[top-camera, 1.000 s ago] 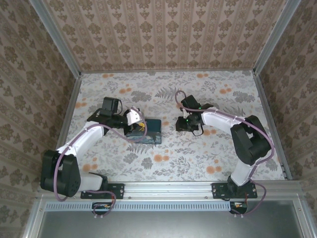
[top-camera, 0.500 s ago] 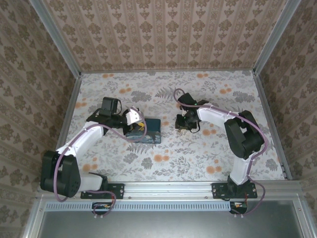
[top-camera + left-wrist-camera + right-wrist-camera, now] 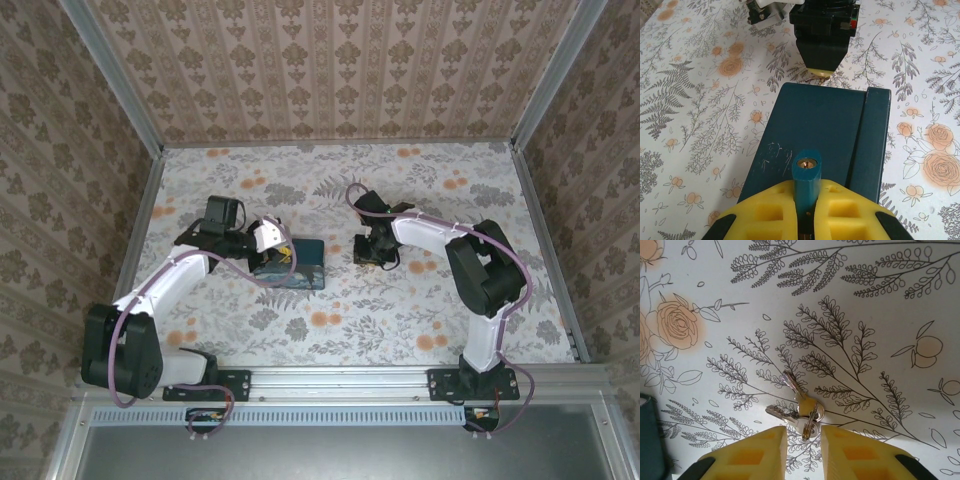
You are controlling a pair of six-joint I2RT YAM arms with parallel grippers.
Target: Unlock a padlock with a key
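Observation:
The small teal padlock (image 3: pixel 807 174) stands between my left gripper's (image 3: pixel 807 202) yellow fingers, keyhole end facing the camera, and the gripper is shut on it. It is held just above the dark blue box (image 3: pixel 825 115), which also shows in the top view as the box (image 3: pixel 305 265) beside the left gripper (image 3: pixel 282 256). Two small silver and brass keys (image 3: pixel 801 407) on one ring lie flat on the flowered table. My right gripper (image 3: pixel 803 440) hangs open right over them, and the ring sits in the gap between its fingertips. The right gripper (image 3: pixel 371 250) is right of the box.
The flowered tablecloth (image 3: pixel 430 300) covers the table, enclosed by patterned walls at the back and sides. The right arm's black wrist (image 3: pixel 822 30) is just beyond the box's far end. The box edge (image 3: pixel 647 435) lies left of the keys.
The right arm has swung slightly left and folded closer over the keys. The left arm with the padlock has stayed still.

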